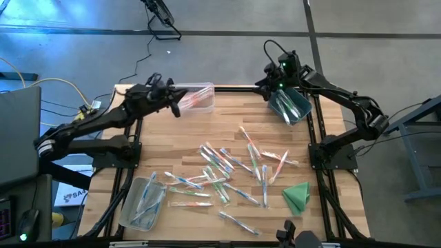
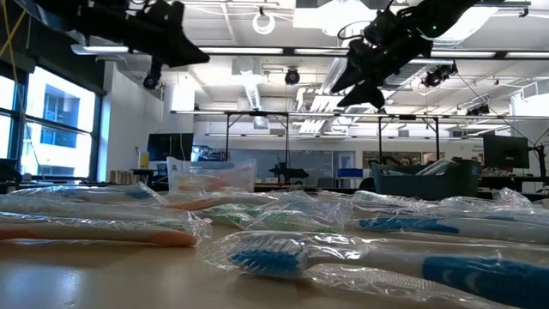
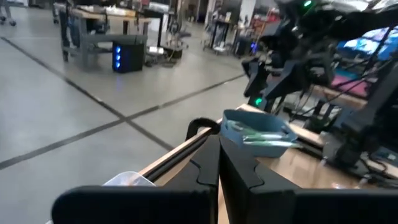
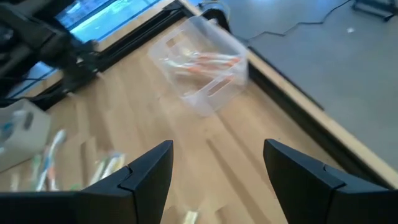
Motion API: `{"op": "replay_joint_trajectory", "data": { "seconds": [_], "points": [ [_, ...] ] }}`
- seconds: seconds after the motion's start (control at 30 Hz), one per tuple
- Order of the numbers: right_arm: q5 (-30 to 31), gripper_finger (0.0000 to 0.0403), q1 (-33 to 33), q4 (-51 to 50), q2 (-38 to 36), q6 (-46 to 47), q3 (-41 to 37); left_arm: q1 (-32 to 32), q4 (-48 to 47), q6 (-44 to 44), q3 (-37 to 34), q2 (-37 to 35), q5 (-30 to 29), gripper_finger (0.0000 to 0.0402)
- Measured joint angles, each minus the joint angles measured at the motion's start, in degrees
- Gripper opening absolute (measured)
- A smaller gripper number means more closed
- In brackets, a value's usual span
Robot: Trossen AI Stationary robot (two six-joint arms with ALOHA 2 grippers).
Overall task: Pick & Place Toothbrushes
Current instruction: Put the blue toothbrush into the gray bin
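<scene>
Nearest you, a clear bin point(image 1: 142, 202) with a few toothbrushes sits at the bench's point(image 1: 186, 127) front left, a folded green cloth point(image 1: 297, 196) front right. Mid-bench, wrapped toothbrushes point(image 1: 227, 172) lie scattered loose. At the far edge, your left gripper point(image 1: 173, 100) hangs pinched closed, holding nothing, just beside a clear bin with orange brushes point(image 1: 196, 97). Your right gripper point(image 1: 270, 88) hangs spread wide, empty, at the blue bin point(image 1: 291, 105).

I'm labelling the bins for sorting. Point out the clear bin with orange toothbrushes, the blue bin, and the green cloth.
clear bin point(image 1: 196, 97): high view, on its middle.
blue bin point(image 1: 292, 105): high view, on its inside.
green cloth point(image 1: 298, 196): high view, on its folded middle.
</scene>
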Motion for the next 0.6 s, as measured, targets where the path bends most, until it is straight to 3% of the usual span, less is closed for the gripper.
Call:
{"op": "replay_joint_trajectory", "data": {
  "seconds": [0.3,0.6],
  "points": [
    [-1.07,0.0243,4.38,-0.35,0.0,-1.69,0.0,-0.02,-1.79,-3.35,-5.24,-10.72,3.2,0.0001],
    [0.58,0.0243,12.52,0.45,0.0,-6.01,0.0,-0.02,-5.12,-7.52,-5.75,-12.38,3.99,0.0001]
  ]
}}
